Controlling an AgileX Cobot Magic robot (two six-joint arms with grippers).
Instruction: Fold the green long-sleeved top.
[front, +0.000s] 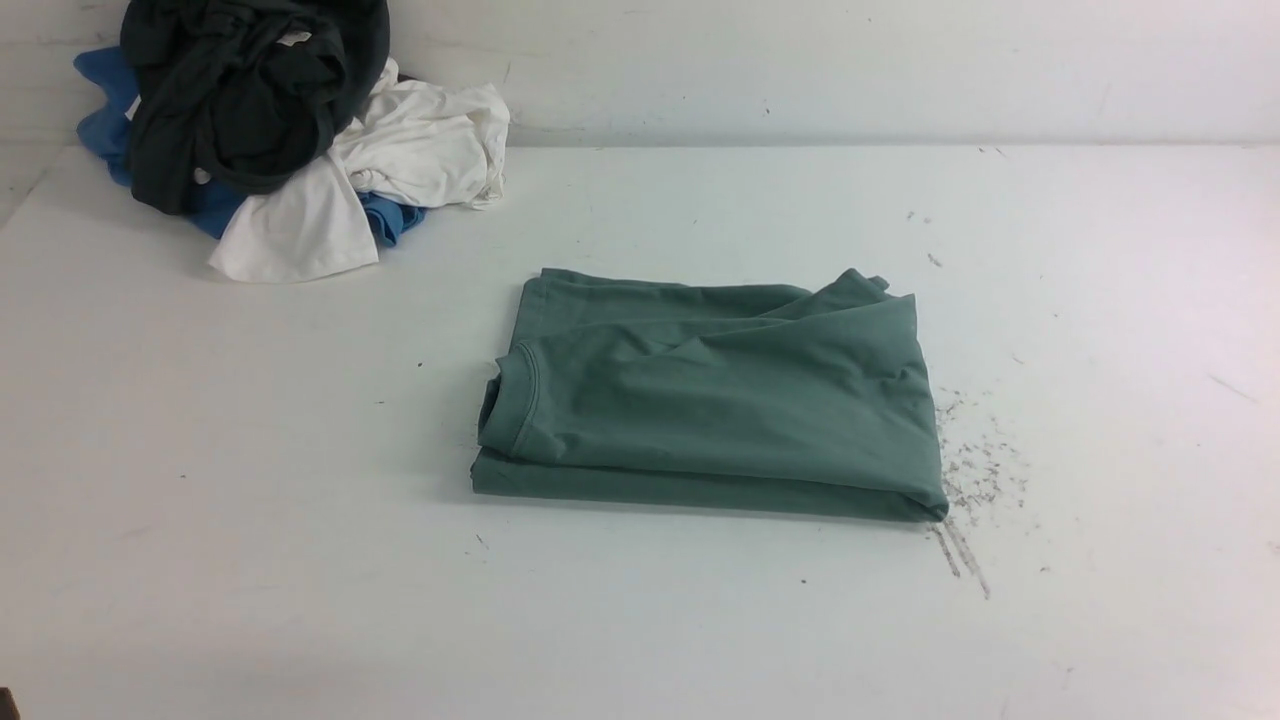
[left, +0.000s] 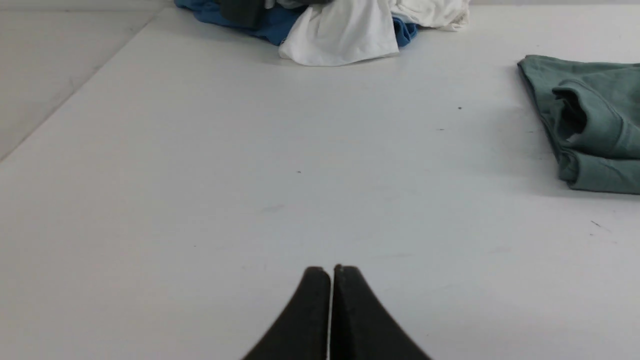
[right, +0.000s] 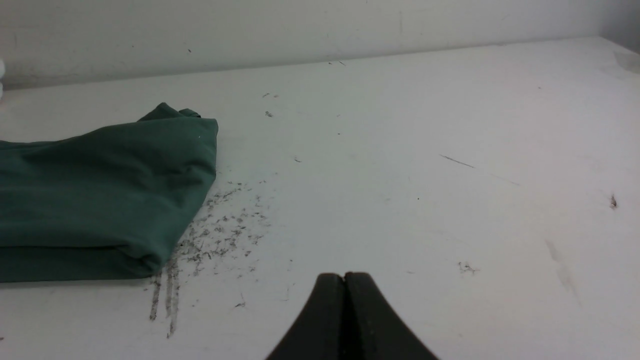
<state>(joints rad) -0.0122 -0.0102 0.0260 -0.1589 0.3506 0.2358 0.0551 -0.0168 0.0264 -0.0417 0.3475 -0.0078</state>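
Observation:
The green long-sleeved top (front: 715, 400) lies folded into a flat rectangle at the middle of the white table (front: 200, 450), its ribbed neck at the left end. In the left wrist view that neck end (left: 595, 125) shows off to one side. The right wrist view catches the top's other end (right: 105, 195). My left gripper (left: 331, 270) is shut with nothing in it, over bare table and well apart from the top. Equally empty, my right gripper (right: 344, 276) is shut over bare table beside the top. Neither arm appears in the front view.
A heap of other clothes (front: 270, 130), dark, white and blue, sits at the table's far left corner against the wall, and it also shows in the left wrist view as a pile (left: 340, 25). Dark scuff marks (front: 975, 470) speckle the table right of the top.

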